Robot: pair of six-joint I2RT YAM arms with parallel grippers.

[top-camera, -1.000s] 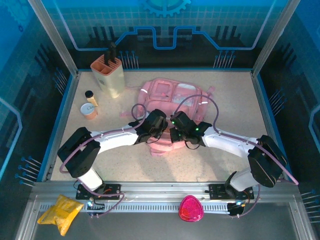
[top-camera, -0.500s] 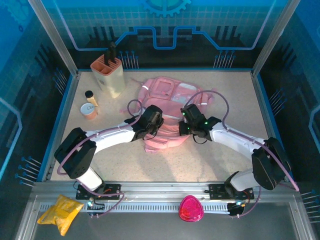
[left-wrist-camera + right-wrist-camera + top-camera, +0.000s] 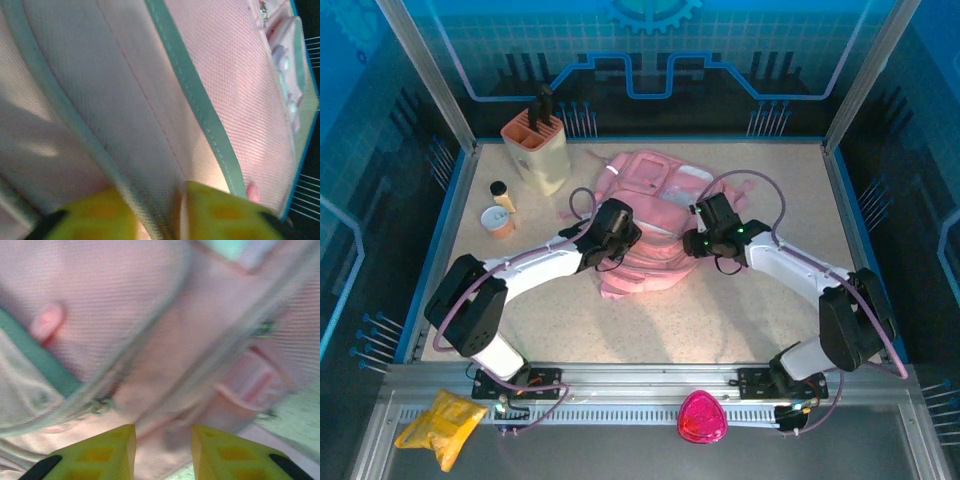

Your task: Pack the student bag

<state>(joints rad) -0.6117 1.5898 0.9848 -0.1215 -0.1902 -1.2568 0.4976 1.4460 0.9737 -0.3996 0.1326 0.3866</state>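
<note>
The student bag point(image 3: 655, 190) is a soft pink backpack lying crumpled in the middle of the table, its pale pocket panels facing up at the far end. My left gripper point(image 3: 620, 228) rests on the bag's left side. In the left wrist view its jaws point(image 3: 152, 200) stand apart, with a grey-edged fold of the bag point(image 3: 235, 90) running between them. My right gripper point(image 3: 703, 238) sits at the bag's right side. Its yellow fingers point(image 3: 162, 432) are open, with loose pink fabric point(image 3: 115, 290) just beyond the tips.
A beige holder point(image 3: 538, 150) with dark handles stands at the back left. A small bottle point(image 3: 500, 193) and an orange cup point(image 3: 498, 220) lie near the left wall. A yellow pouch point(image 3: 440, 425) and a pink object point(image 3: 701, 417) rest on the front rail.
Both grippers moved away from the bases, toward the far side, and the bag's near edge went with them. Both pairs of jaws went from shut to apart.
</note>
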